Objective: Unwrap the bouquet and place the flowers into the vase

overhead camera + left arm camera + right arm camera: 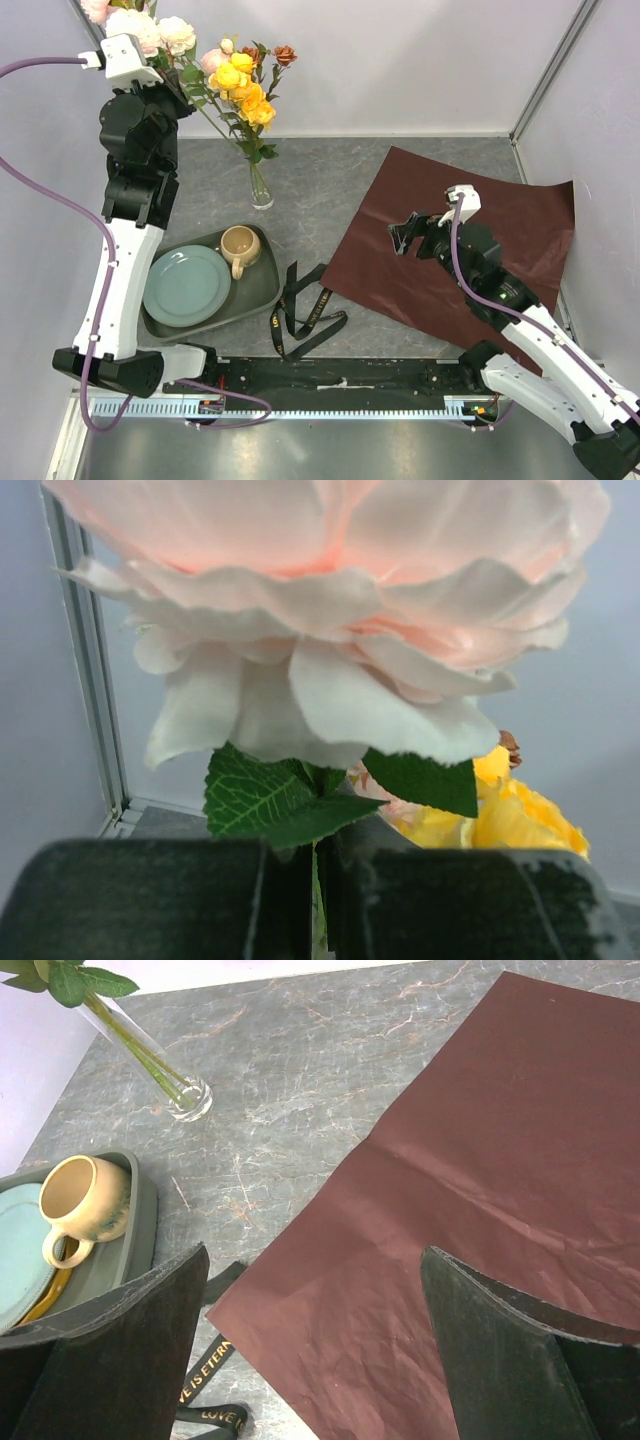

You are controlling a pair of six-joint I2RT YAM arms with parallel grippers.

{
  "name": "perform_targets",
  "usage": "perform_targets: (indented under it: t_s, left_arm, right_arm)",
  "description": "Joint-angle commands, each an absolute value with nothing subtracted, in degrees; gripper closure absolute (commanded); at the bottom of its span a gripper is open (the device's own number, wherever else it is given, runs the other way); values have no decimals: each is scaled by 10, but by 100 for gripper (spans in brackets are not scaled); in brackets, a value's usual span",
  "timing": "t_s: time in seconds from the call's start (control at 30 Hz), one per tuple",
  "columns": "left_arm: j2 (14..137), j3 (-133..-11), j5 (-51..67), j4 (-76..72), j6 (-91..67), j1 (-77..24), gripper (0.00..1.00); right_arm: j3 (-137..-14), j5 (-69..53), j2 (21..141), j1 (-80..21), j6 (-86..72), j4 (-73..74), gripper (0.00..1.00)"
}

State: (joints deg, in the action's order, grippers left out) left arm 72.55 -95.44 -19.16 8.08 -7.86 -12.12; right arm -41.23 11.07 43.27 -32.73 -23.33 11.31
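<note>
The bouquet is undone: its maroon paper (450, 240) (480, 1160) lies flat at the right and its black ribbon (305, 315) (205, 1370) lies loose by the tray. The clear vase (261, 190) (190, 1100) stands upright at the back with yellow, pink and rust flowers (245, 90) (520, 815) in it. High at the back left, my left gripper (172, 72) (318, 880) is shut on the green stem of a pale pink-cream rose spray (150, 30) (330, 600), left of and above the vase. My right gripper (405, 238) (315, 1260) hovers open over the paper's left part, holding nothing.
A dark tray (255, 300) at the front left carries a teal plate (187, 285) and a tan mug (240, 248) (85, 1195). White walls close the back and both sides. The left arm stands tall along the left wall.
</note>
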Motion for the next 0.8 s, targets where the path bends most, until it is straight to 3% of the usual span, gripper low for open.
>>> perform_targets:
  t_s: [0.0,0.77]
  left_arm:
    - [744,-975,-170,30,-90,-101,98]
    - [774,-947,-112,-21,-146,-74,98]
  right_arm:
    - [-446,120,436,-327,-233,101,7]
    - [-448,123,418,-327,-236,124,6]
